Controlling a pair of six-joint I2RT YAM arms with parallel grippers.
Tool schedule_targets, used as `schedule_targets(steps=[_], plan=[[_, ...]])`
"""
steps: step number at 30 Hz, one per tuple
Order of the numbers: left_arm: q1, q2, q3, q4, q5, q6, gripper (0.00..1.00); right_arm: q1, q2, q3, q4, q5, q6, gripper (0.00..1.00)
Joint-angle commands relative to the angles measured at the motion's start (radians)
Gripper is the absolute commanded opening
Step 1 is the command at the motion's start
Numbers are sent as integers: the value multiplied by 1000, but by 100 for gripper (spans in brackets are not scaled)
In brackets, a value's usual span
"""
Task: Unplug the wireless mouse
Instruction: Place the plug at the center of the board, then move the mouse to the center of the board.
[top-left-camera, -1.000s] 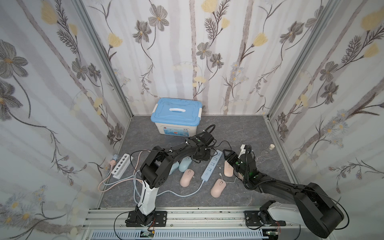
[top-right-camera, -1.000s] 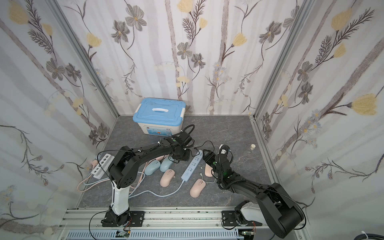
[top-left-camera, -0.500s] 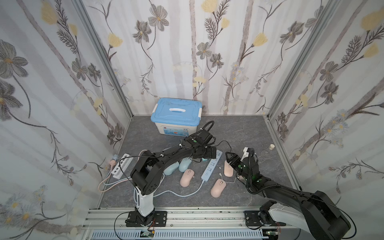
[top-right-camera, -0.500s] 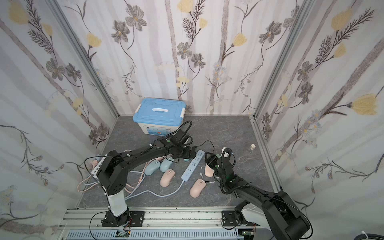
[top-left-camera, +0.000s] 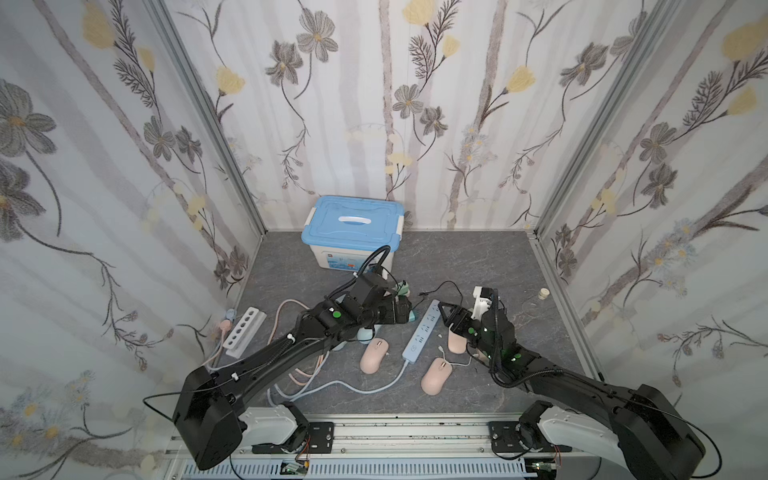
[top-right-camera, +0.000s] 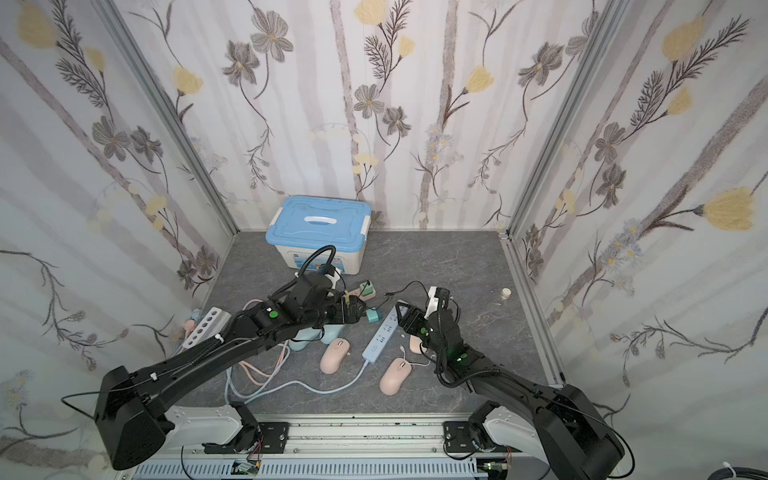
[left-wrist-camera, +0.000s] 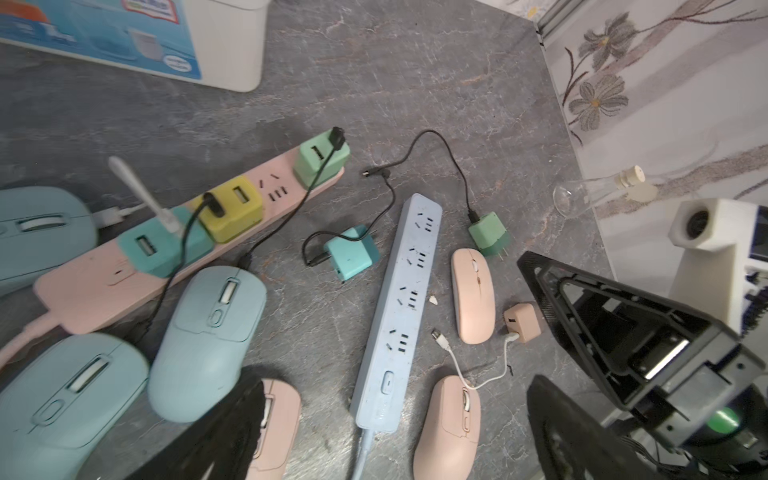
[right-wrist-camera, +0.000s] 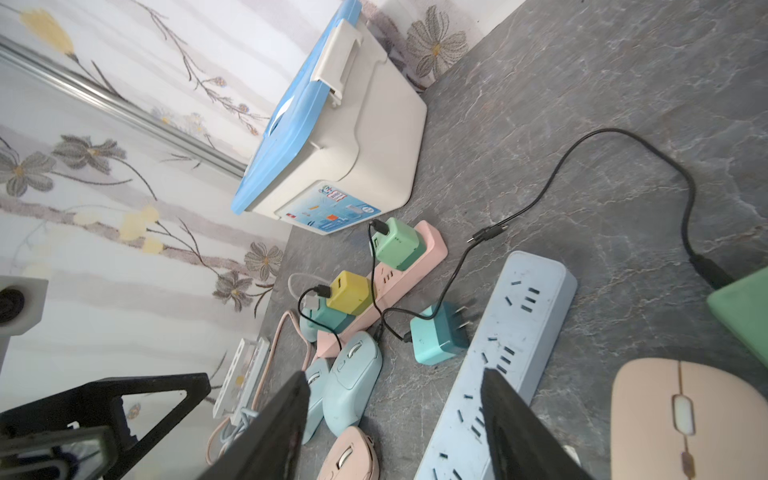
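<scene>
The left fingers (left-wrist-camera: 237, 428) have just swung wide apart and hold nothing. Near them the teal charger (left-wrist-camera: 349, 257) lies loose on the tabletop (left-wrist-camera: 415, 83), just beside the blue power strip (left-wrist-camera: 399, 299), its prongs bare and out of any socket. That reads as a release after a pull.

The wireless mouse still to be freed appears to be the blue mouse (left-wrist-camera: 208, 340). It lies against the pink power strip (left-wrist-camera: 95, 286), and a black lead runs from its nose to the green charger (left-wrist-camera: 320, 160) seated there.

The right fingers (right-wrist-camera: 286, 424) stand open above the blue power strip, gripping nothing. A second earlier the left fingers were half closed and that arm stood more upright. The right arm sits much where it was.
</scene>
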Motion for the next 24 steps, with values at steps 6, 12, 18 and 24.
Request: schedule_targets(steps=[6,12,18,24], plan=[[9,-62,-238,27,-139,-131,100,50,49,27,-42,-61,-68,65],[9,-26,-295,94,-122,-147,100,60,56,15,-45,-70,-69,65],[11,73,-278,144,-60,-140,100,62,45,3,-45,-63,-65,65],[11,216,-251,172,31,-161,100,62,24,-5,-48,-52,-60,65]])
